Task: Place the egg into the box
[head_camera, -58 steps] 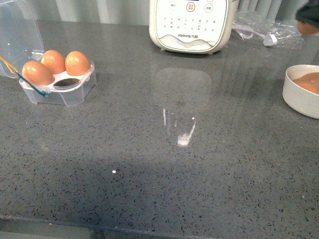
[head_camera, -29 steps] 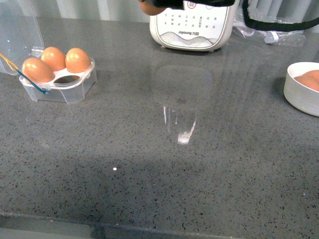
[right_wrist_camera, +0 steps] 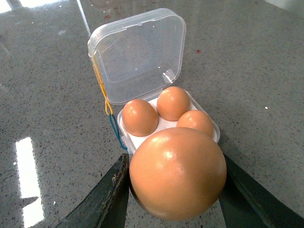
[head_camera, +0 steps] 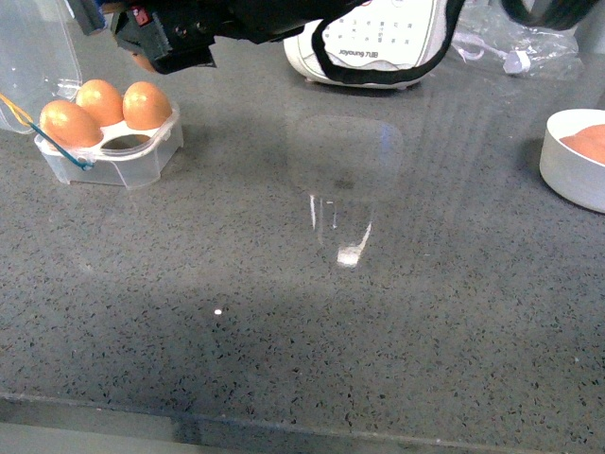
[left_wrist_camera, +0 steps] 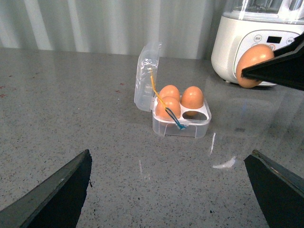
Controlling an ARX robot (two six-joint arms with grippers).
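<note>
- In the front view we are seeing the right gripper (head_camera: 159, 49) reaching across the grey counter (head_camera: 312, 322), closed around the egg (head_camera: 143, 62), of which only a sliver is showing. It is hanging just behind the box (head_camera: 109, 156), apart from it. The white bowl (head_camera: 567, 175) is sitting well off on the right side
- In the left wrist view the left gripper (left_wrist_camera: 168, 159) is hanging spread wide and holding nothing. The egg (left_wrist_camera: 254, 64) is showing in mid-air in front of the white appliance (left_wrist_camera: 237, 42), and the box (left_wrist_camera: 180, 124) is offering one free cell (left_wrist_camera: 192, 114) beside the three eggs (left_wrist_camera: 171, 97) already seated
- In the right wrist view the fingers (right_wrist_camera: 102, 202) are pressing the egg (right_wrist_camera: 178, 173) at its widest girth, over the open box (right_wrist_camera: 137, 61). We are judging the shell light, smooth, slippery and brittle, so we are favouring a gentle hold at that middle and a low release
</note>
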